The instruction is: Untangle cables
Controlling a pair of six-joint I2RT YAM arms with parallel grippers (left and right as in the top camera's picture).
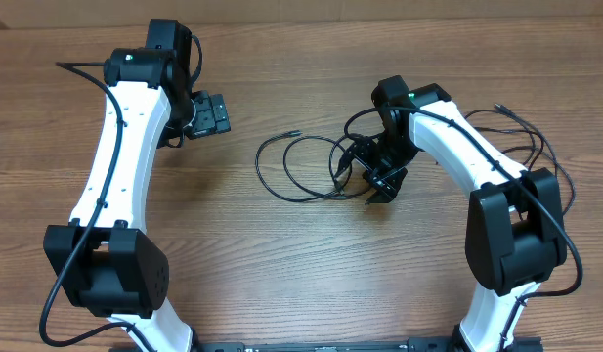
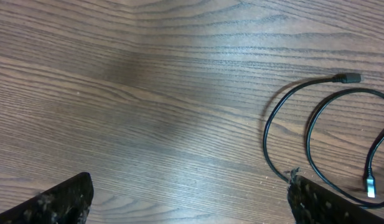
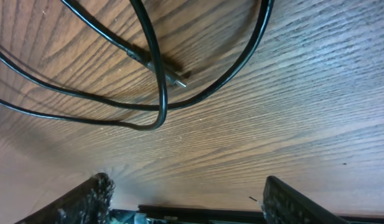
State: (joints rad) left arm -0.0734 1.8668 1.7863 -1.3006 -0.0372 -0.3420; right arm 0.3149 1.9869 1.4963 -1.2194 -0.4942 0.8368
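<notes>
The cables (image 1: 303, 168) lie as thin black overlapping loops on the wooden table, mid-centre, with a small plug (image 1: 294, 133) at one end. My right gripper (image 1: 379, 184) hovers low at the right edge of the tangle. In the right wrist view it (image 3: 188, 202) is open with bare wood between its fingers (image 3: 83, 199), and cable loops (image 3: 155, 68) and a metal-tipped plug (image 3: 174, 77) lie just ahead. My left gripper (image 1: 219, 115) stays to the left of the loops. It (image 2: 192, 208) is wide open and empty, with cable loops (image 2: 271, 134) and a plug (image 2: 349, 78) to its right.
More thin black cord (image 1: 524, 132) loops on the table behind the right arm, near that arm's own wiring. The right arm (image 1: 457, 147) reaches in from the right and the left arm (image 1: 125, 127) stands along the left side. The table's far edge (image 1: 379, 18) runs along the top.
</notes>
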